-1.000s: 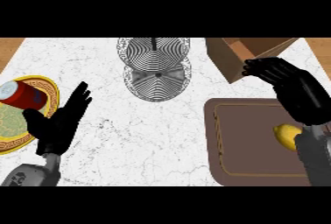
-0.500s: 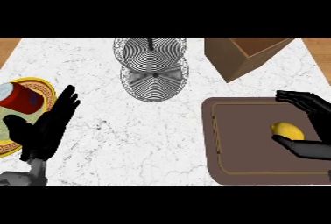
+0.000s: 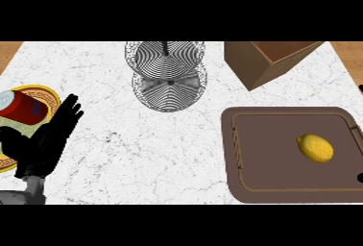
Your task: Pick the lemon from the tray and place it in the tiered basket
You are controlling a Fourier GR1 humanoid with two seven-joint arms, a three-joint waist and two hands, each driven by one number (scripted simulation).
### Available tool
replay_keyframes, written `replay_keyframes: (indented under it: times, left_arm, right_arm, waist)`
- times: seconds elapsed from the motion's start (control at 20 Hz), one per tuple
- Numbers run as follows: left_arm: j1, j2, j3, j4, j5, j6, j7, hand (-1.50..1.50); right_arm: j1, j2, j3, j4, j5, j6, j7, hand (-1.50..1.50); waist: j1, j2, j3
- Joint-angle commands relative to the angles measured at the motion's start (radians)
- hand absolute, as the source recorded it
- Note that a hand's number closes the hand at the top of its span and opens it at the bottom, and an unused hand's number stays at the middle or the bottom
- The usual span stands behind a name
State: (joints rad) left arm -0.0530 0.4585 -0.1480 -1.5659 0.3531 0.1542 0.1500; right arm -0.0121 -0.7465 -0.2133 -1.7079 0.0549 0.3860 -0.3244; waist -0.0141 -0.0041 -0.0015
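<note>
The lemon (image 3: 315,147) lies on my brown tray (image 3: 269,187) at the lower right of the frame, toward the tray's right side, with nothing touching it. Of my right hand (image 3: 360,178) only small black slivers show at the right edge, beside the tray, so I cannot tell how it is set. My left hand (image 3: 44,144) rests at the lower left, released, fingers straight and pointing up. It overlaps a yellow-rimmed plate (image 3: 39,90) at the left edge, where a red can (image 3: 20,106) lies tilted. The tiered basket (image 3: 167,74), of black wire, stands at the top centre on the white marble counter (image 3: 149,163). An open cardboard box (image 3: 268,60) sits at the upper right, above the tray.
</note>
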Motion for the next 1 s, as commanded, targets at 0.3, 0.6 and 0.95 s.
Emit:
replay_keyframes:
  times: [0.3,0.6,0.95]
  left_arm:
    - [-0.021,-0.024,0.016,0.077,-0.02,-0.025,-0.055,0.0]
    - [0.043,-0.068,-0.007,-0.036,-0.078,0.008,0.005,0.0]
    - [0.021,-0.061,0.062,0.054,-0.062,-0.105,-0.067,0.0]
  right_arm:
    - [0.078,-0.286,0.104,-0.233,0.216,0.233,0.161,-1.5]
    - [0.113,-0.115,0.143,-0.333,0.301,0.227,0.316,-1.5]
    - [0.089,-0.005,0.216,-0.136,0.521,0.123,0.243,-1.5]
  waist:
    - [0.0,0.003,-0.001]
    - [0.016,0.003,0.001]
    - [0.018,0.005,0.002]
